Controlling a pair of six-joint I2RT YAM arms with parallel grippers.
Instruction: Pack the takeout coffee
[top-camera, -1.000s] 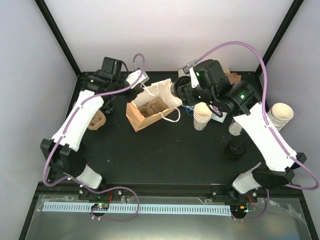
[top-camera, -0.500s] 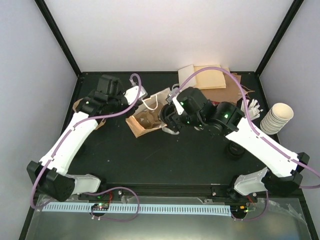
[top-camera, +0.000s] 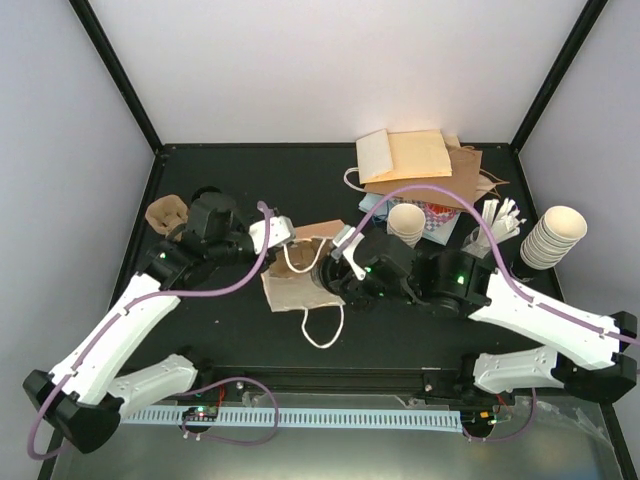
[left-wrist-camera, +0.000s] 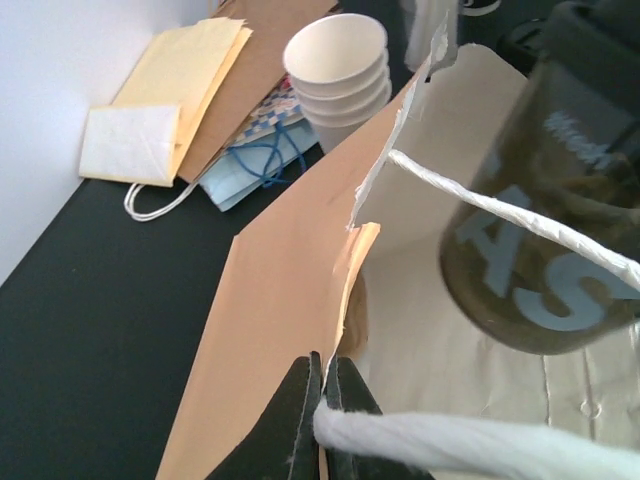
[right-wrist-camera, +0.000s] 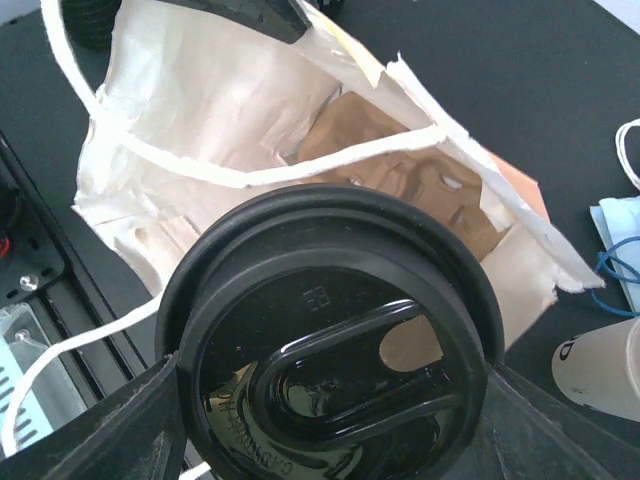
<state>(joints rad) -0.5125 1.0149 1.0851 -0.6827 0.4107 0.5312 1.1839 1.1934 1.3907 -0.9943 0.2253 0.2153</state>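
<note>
**Coffee poised at the bag's mouth**

The right tool grips the coffee across its width, just at the open mouth of the bag. The left tool is pinched tight on the bag's torn rim, holding it open. A good entry would likely run straight, clear of the handle, and seat the cup in the tray inside. The lid is glossy black with a raised oval tab, and the cup's side carries pale lettering.
</note>
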